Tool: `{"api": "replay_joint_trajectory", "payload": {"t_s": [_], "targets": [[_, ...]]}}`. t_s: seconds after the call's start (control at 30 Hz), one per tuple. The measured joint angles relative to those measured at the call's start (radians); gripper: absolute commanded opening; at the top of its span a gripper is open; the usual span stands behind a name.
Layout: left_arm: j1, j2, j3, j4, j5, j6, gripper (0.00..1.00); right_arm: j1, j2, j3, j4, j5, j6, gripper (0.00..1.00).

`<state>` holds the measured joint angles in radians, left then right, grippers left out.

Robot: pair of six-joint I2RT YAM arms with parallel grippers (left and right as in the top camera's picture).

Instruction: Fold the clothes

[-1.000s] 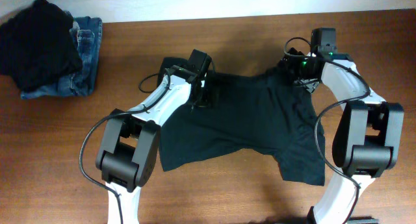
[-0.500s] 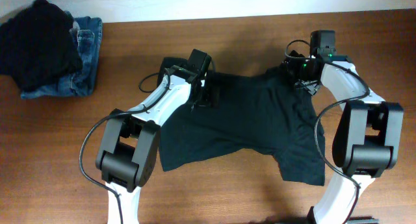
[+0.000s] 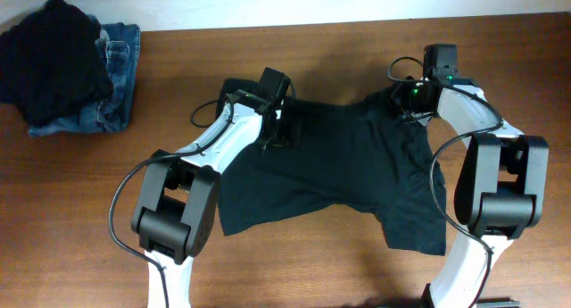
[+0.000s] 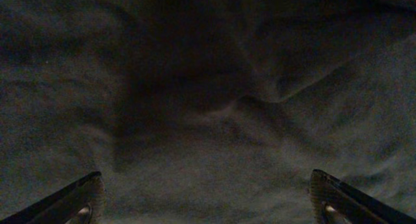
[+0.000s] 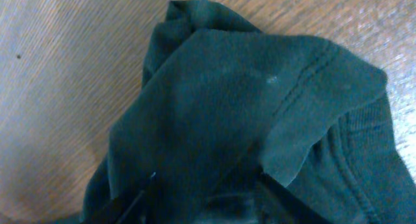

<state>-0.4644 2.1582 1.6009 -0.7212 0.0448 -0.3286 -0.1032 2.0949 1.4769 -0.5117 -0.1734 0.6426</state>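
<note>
Far right corner of shirt lies inside part-closed right pincer, hold unclear; left pincer wide open, empty, over far left.

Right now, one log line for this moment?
T-shirt: spread, unfolded | left gripper: open over cloth | right gripper: straddles bunched edge, grip unclear

— From where does the overhead view look?
— From high above the bench, facing straight down, far enough off to take in the whole T-shirt.
— And the wrist views?
— Each looks out past its own fingers. The left is very near: only dark cloth ahead of the left pincer. The right, also close, shows a stitched hem and bare bench beyond the right pincer.
— What do they share?
— All three see the shirt. Overhead and right wrist both see the bench.
</note>
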Motion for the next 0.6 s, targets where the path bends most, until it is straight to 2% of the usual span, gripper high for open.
{"api": "replay_joint_trajectory", "payload": {"t_s": [0.13,0.23,0.6], "targets": [[0.0,0.0,0.0,0.0,0.0,0.0,0.99,0.0,0.0,0.0,0.0,-0.003,-0.002,0.23],[0.0,0.0,0.0,0.0,0.0,0.0,0.99,0.0,0.0,0.0,0.001,-0.005,-0.002,0.06],[0.0,0.0,0.0,0.001,0.0,0.0,0.99,0.0,0.001,-0.002,0.087,-0.039,0.0,0.04]]}}
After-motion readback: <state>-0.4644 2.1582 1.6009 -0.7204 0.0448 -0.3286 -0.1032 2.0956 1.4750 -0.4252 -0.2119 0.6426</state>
